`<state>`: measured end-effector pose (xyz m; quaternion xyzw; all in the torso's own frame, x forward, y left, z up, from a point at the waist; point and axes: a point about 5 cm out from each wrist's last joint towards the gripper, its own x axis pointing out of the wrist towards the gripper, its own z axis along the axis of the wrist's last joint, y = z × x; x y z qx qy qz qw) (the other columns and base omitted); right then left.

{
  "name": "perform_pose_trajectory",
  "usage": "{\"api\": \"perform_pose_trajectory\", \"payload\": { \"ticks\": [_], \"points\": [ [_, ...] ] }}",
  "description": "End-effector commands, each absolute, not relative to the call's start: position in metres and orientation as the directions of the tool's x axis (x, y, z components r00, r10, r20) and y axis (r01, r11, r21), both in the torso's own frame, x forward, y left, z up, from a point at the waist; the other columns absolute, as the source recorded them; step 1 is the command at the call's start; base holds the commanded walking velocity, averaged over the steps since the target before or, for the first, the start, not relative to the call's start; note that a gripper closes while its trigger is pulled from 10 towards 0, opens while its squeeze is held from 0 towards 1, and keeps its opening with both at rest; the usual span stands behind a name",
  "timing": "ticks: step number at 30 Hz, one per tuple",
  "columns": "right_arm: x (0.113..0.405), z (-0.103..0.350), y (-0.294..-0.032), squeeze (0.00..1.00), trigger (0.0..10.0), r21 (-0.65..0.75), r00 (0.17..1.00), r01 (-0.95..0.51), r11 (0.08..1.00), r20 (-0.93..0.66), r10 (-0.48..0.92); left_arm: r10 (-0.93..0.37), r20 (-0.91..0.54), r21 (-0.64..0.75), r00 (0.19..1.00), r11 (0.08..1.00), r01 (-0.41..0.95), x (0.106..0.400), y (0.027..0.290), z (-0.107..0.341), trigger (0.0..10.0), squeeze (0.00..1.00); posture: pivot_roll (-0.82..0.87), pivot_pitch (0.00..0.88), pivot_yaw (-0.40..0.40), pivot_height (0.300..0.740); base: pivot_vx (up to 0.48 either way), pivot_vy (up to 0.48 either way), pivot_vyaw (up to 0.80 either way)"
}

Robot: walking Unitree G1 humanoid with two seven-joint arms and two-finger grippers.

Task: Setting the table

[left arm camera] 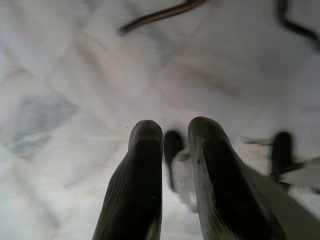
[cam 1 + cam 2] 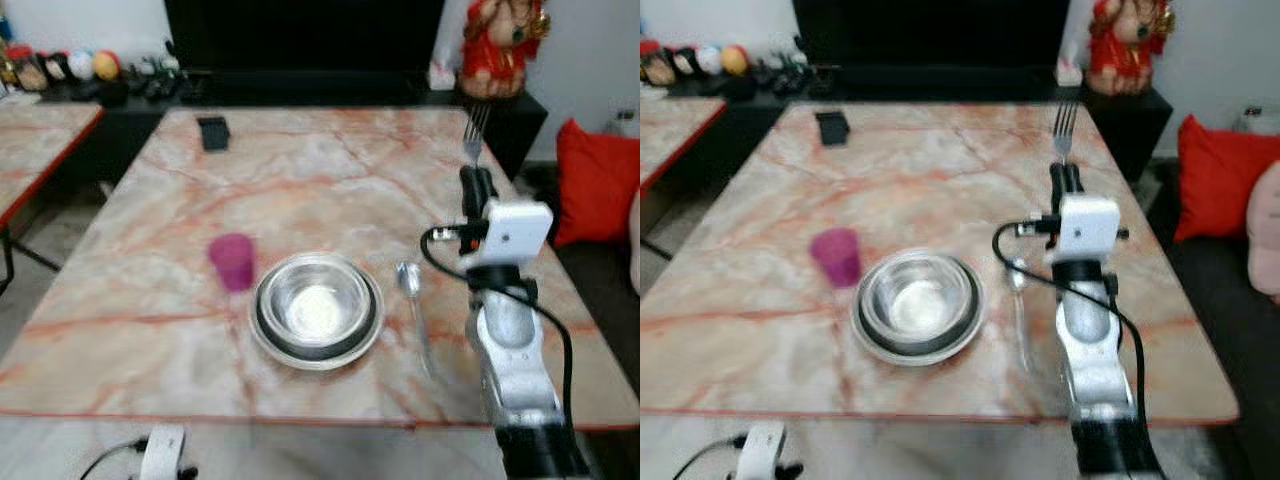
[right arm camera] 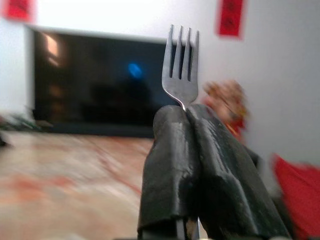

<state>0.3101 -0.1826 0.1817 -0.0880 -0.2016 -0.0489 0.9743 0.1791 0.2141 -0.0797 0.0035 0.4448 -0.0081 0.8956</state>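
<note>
In the left eye view, the marble table (image 2: 300, 180) is carrying a place setting near its front edge: a steel bowl (image 2: 317, 300) is sitting inside a plate (image 2: 262, 345), a pink cup (image 2: 233, 261) is standing upright just beside the plate on the robot's left, and a spoon (image 2: 412, 300) is lying just beside the plate on the robot's right. The right gripper (image 2: 476, 186) is hovering above the table to the right of the spoon, and its fingers are pressing together on the handle of a fork (image 2: 476, 132), whose tines are pointing up and away from the robot. A small black box (image 2: 213, 132) is resting at the far side of the table, and a red figurine (image 2: 503, 40) is standing on the dark cabinet (image 2: 330, 95) behind it. A red cushion (image 2: 597, 180) is lying off to the right. The right eye view is showing the same layout. In the left wrist view, the left gripper (image 1: 174, 132) is hanging over a pale, blurred surface with a narrow gap between its two fingers and nothing held. In the right wrist view, the fork is standing upright, clamped at the neck between the fingertips (image 3: 170, 125), with a dark screen (image 3: 95, 82) blurred behind it.
</note>
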Motion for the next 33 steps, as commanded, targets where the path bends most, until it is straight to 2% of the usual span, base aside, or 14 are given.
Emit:
{"api": "perform_pose_trajectory", "payload": {
  "ticks": [1,17,25,33],
  "points": [
    [0.313,0.186,-0.175,0.0,10.0,-0.133,0.913,0.104,0.986,0.405,-0.042,0.023,-0.806,0.026,0.592,1.0,-0.003,0.175,0.226,-0.079,10.0,0.0,-0.01,0.0,0.015,0.74,0.0,0.0,0.0],
    [0.322,0.16,-0.182,0.0,10.0,-0.035,0.976,0.126,0.991,0.181,-0.118,0.024,-0.806,0.025,0.591,1.0,-0.006,0.177,0.227,-0.079,10.0,0.0,-0.01,0.0,0.026,0.74,0.0,0.0,0.0],
    [0.327,0.14,-0.174,0.0,10.0,-0.088,0.997,0.069,0.994,0.031,-0.067,0.031,-0.804,0.015,0.594,0.999,-0.032,0.177,0.227,-0.078,10.0,0.0,0.0,0.0,0.031,0.74,0.0,0.05,0.0],
    [0.326,0.129,-0.182,0.0,10.0,-0.111,0.993,0.1,0.989,-0.048,-0.106,0.029,-0.805,0.028,0.593,1.0,-0.01,0.178,0.227,-0.078,10.0,0.0,0.0,0.0,0.032,0.74,0.0,0.101,0.0]
  ]
}}
